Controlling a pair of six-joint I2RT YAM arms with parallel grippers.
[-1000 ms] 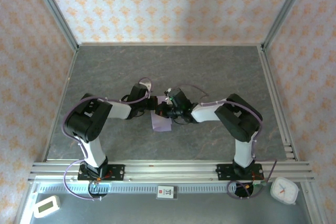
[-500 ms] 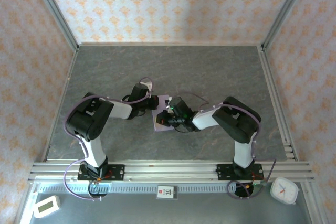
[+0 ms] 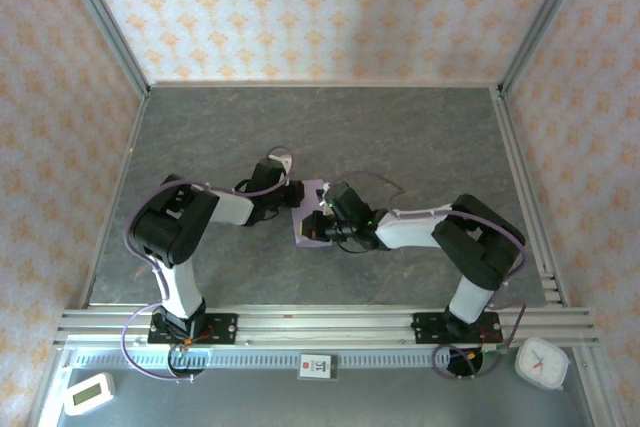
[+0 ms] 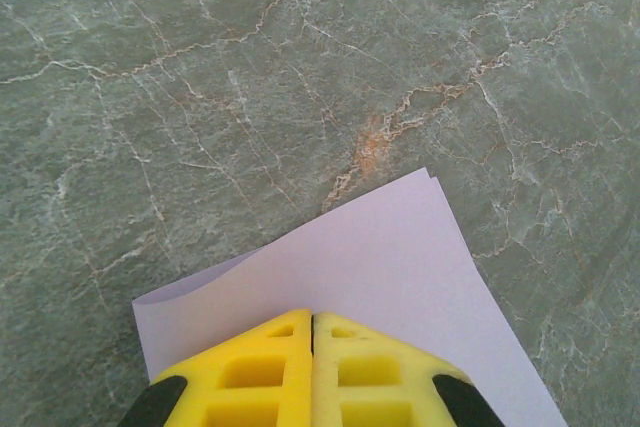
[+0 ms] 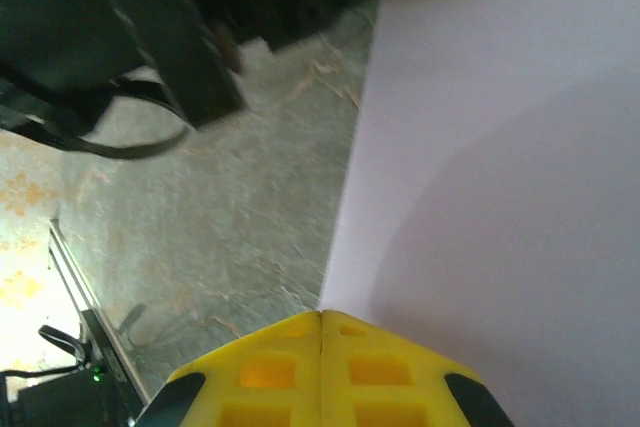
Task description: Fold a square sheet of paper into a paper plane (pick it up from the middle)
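Overhead plus wrist close-ups, sharing paper [image 4: 400, 267]

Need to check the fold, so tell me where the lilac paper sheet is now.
In the top view the paper sheet lies near the middle of the table, between the left tool and the right tool, both shut over it.

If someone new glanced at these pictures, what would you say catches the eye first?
Probably the pale lilac sheet of paper, lying in the middle of the grey marbled table. Then the bright yellow fingers in the wrist views: the left tool is shut with its tip over the sheet, and the right tool is shut at the sheet's edge.
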